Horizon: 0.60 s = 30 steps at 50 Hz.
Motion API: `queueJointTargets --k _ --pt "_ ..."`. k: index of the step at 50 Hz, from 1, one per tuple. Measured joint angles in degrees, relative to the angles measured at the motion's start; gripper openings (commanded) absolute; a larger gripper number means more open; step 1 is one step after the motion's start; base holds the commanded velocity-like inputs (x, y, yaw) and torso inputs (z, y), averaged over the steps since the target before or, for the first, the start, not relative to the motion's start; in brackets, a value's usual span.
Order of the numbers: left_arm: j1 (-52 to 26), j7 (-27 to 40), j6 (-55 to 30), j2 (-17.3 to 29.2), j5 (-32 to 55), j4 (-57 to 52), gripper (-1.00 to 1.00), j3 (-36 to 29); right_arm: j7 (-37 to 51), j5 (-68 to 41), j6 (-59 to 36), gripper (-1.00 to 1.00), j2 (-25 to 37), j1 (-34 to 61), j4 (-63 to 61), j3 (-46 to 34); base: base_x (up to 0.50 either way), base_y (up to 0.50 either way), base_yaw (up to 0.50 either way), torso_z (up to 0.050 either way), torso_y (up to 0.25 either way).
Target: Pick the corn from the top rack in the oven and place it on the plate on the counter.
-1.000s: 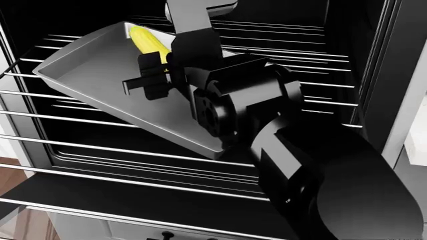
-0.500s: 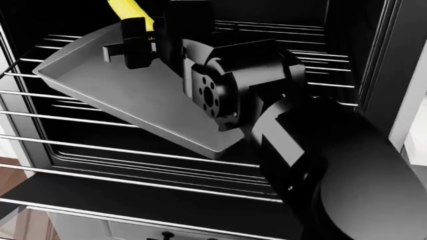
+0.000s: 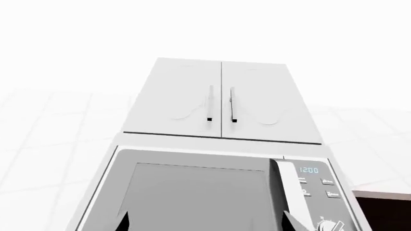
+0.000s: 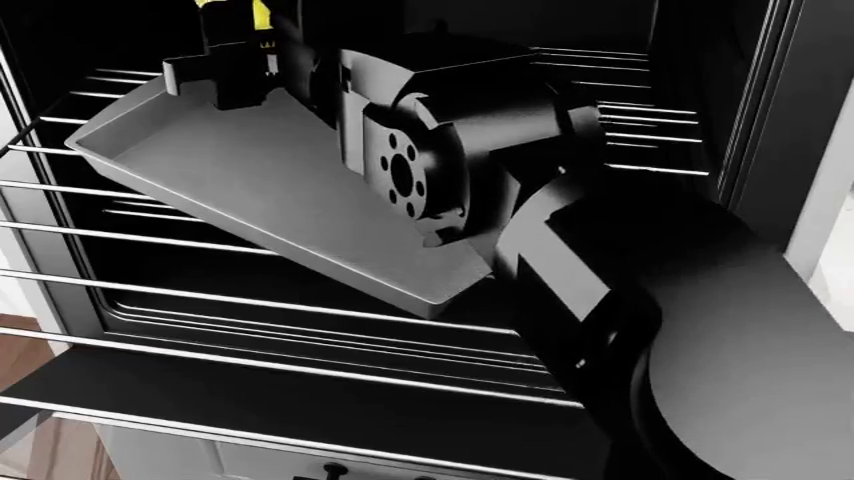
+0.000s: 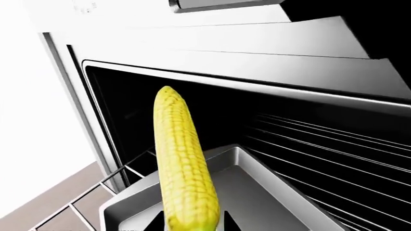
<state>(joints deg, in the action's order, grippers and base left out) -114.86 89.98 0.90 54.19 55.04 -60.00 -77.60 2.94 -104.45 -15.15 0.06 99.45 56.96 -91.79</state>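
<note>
Right gripper: upper left of head frame, closed on corn, held above grey baking tray on top rack. Left gripper: state indeterminable.

The grey rectangular metal baking tray rests tilted on the silver wire top rack inside the large black oven. The yellow corn cob, clamped in the right gripper, hangs above the tray's rear left part.

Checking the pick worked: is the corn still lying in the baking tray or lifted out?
Lifted out. The corn sits between the right gripper fingers, above the empty tray.
</note>
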Motion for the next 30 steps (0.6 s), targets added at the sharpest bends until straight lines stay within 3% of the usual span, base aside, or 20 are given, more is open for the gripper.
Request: queueJointTargets --k 30 --pt "2.1 0.0 1.5 0.8 -2.5 0.0 1.0 -0.9 1.3 -2.6 2.1 -1.0 -0.1 2.1 -8.8 0.5 0.0 0.0 0.0 0.0 0.0"
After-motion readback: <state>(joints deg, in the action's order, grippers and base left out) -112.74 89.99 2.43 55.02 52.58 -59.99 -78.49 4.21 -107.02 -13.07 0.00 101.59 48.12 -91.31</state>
